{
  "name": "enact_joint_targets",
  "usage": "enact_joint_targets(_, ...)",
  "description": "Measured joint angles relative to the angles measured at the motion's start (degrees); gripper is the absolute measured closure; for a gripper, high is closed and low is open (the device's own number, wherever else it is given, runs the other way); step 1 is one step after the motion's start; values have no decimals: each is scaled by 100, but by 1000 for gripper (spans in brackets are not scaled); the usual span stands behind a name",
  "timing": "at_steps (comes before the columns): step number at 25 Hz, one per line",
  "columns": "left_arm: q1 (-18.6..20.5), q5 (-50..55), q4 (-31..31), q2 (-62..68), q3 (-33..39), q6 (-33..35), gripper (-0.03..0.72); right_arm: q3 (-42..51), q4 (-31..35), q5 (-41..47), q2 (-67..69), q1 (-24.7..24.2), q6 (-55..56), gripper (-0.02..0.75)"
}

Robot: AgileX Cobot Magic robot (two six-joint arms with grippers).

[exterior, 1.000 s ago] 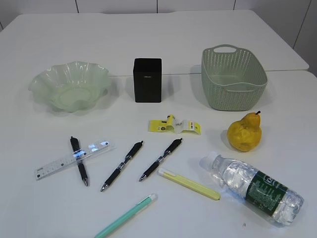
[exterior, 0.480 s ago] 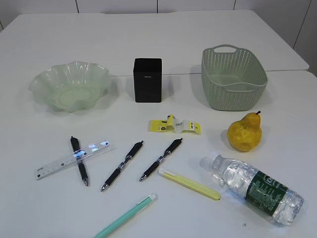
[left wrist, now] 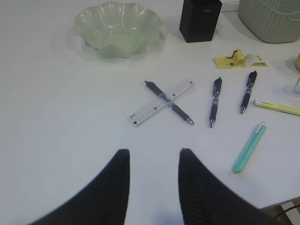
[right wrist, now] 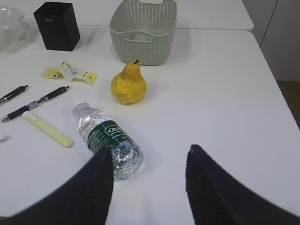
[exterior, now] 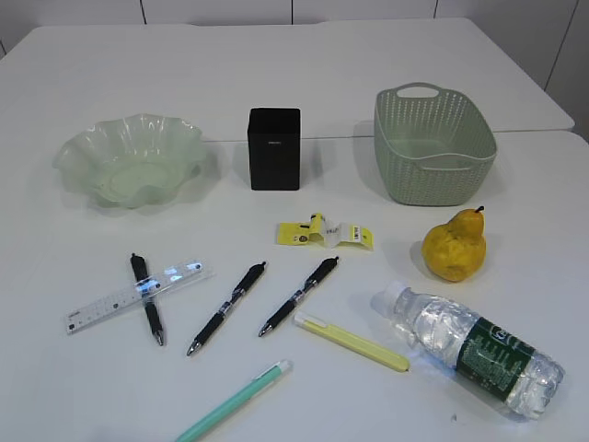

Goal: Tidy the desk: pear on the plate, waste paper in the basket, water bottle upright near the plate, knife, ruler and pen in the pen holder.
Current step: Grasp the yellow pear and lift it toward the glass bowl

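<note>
Both jaws spread, empty, above worktop [exterior: 304, 83]. Water bottle [right wrist: 108, 140] lying on side just ahead of right jaws; pear [right wrist: 128, 85] beyond bottle. Ruler [left wrist: 161, 102] crossing pen [left wrist: 168, 101], well ahead of left jaws.

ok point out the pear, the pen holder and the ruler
pear [exterior: 454, 248], exterior view, middle of its body
pen holder [exterior: 274, 150], exterior view, front face
ruler [left wrist: 161, 102], left wrist view, middle of the strip beside the crossing pen

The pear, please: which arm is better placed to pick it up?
Right. The pear stands just ahead of the open right end effector, while the left wrist view catches only its edge at the far right.
</note>
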Motion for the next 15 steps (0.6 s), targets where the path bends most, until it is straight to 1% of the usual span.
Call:
enact_joint_targets(1, 0, 0, -3, 0, 0, 10, 445, 0, 0, 0, 0, 0, 0, 332)
enact_joint_targets(6, 0, 0, -125, 33, 0, 153, 445, 0, 0, -344, 869, 0, -55, 331)
enact_joint_targets(12, 0, -51, -289, 387, 0, 268, 444, 0, 4, -620, 1418, 0, -77, 331)
enact_joint_targets(15, 0, -75, -500, 569, 0, 468, 444, -41, 28, -737, 1677, 0, -109, 332)
